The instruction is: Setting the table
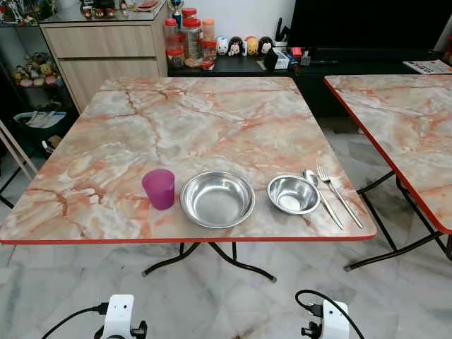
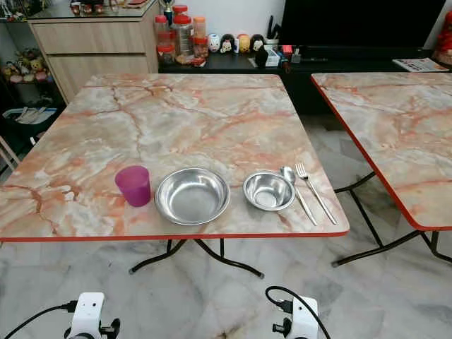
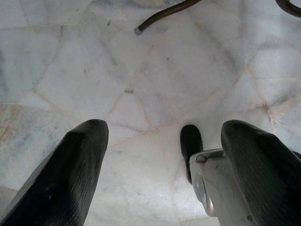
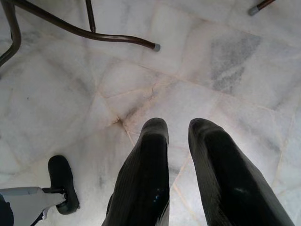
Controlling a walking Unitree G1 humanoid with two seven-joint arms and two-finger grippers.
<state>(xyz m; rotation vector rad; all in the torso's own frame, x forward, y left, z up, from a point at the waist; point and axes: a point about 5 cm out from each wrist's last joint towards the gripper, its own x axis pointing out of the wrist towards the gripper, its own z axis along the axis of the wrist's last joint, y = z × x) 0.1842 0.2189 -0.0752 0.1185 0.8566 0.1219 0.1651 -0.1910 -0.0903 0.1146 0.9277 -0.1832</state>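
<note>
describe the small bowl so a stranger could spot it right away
Look at the marble-patterned table, along its near edge where the dishes sit in a row. The small bowl lies between the big bowl and the spoon; it is shiny steel, clearly smaller than the other bowl.

Purple cup (image 1: 159, 188) upright; beside it large steel bowl (image 1: 217, 198); then small steel bowl (image 1: 293, 194); spoon (image 1: 321, 195) and fork (image 1: 339, 195) parallel, rightmost.
</note>
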